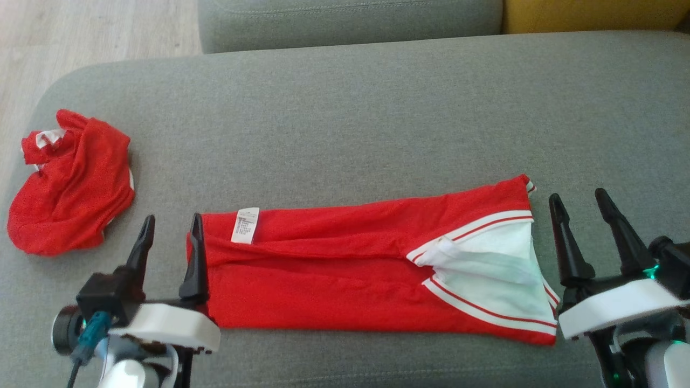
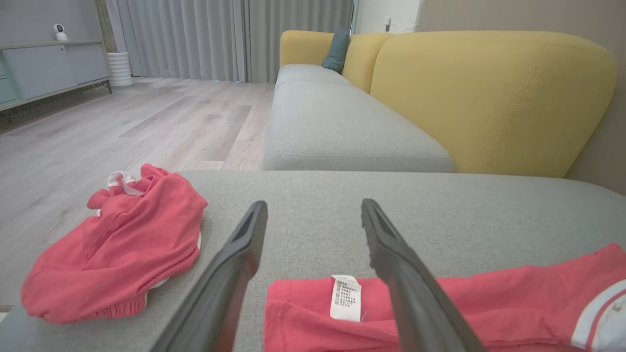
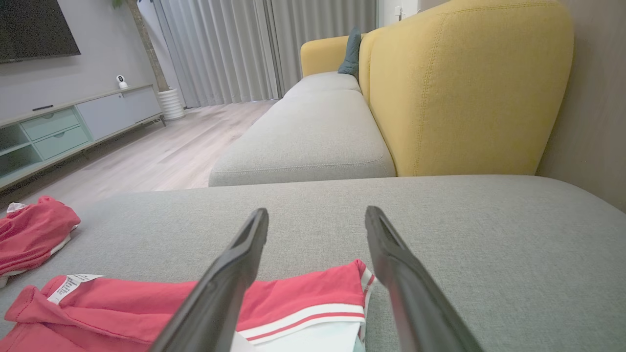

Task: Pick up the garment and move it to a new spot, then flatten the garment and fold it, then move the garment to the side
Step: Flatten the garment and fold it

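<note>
A red garment (image 1: 345, 264) with white trim lies folded into a long strip across the grey cushion (image 1: 345, 108), a white label (image 1: 245, 224) near its left end. My left gripper (image 1: 171, 221) stands open at that left end, its right finger over the garment's edge (image 2: 313, 313). At the right end, beside the white striped hem (image 1: 485, 269), my right gripper (image 1: 579, 196) is open with nothing between its fingers. In the right wrist view the hem corner (image 3: 313, 298) shows between the fingers.
A second red garment (image 1: 67, 186) lies crumpled at the cushion's left edge, also in the left wrist view (image 2: 112, 244). Beyond are another grey seat (image 1: 350, 21), a yellow backrest (image 2: 489, 98), and wooden floor (image 1: 81, 32) to the left.
</note>
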`<state>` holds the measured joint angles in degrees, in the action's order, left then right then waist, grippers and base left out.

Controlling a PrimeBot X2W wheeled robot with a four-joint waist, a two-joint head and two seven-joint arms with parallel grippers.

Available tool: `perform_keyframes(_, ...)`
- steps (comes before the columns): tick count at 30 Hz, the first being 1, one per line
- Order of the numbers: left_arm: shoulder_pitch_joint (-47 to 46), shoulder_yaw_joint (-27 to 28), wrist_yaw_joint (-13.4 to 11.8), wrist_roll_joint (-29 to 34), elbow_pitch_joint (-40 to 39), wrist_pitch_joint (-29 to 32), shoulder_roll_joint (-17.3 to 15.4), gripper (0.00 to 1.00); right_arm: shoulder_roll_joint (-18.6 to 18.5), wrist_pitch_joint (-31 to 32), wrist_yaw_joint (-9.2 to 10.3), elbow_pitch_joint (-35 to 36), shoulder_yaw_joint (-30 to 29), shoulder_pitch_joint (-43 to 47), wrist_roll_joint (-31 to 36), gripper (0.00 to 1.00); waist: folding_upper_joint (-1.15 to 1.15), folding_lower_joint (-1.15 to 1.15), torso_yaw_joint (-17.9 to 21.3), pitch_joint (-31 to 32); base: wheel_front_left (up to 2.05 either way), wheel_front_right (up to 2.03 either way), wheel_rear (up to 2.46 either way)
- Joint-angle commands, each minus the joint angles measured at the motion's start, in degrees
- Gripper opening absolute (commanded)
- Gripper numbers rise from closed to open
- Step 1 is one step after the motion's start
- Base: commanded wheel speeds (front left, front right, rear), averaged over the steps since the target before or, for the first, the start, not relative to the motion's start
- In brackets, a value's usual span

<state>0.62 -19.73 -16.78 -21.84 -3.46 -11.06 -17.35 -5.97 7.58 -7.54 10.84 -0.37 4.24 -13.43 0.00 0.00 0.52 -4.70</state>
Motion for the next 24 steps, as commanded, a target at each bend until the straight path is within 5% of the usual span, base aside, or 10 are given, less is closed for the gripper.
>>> perform_keyframes(1,-1.34,2.00,-0.58,0.42,-1.90,0.19,-1.32,1.00,-0.28,0.08,0.05,1.95,0.98,-0.80,0.41,1.00,0.00,0.00,0.01,-0.03,0.00,0.00,0.00)
perform_keyframes(15,-2.16,1.74,-0.90,0.62,-2.02,0.43,-1.95,1.00,-0.25,1.04,0.05,0.38,0.44,-0.55,0.01,1.00,0.00,0.00,-0.09,-1.01,0.00,0.00,0.00)
perform_keyframes(24,-4.56,1.02,-0.43,0.94,-2.15,-0.14,-1.59,1.00,-2.13,2.31,0.05,-9.80,-0.82,-0.84,-0.45,1.00,0.00,0.00,-1.40,-4.80,0.00,0.00,0.00)
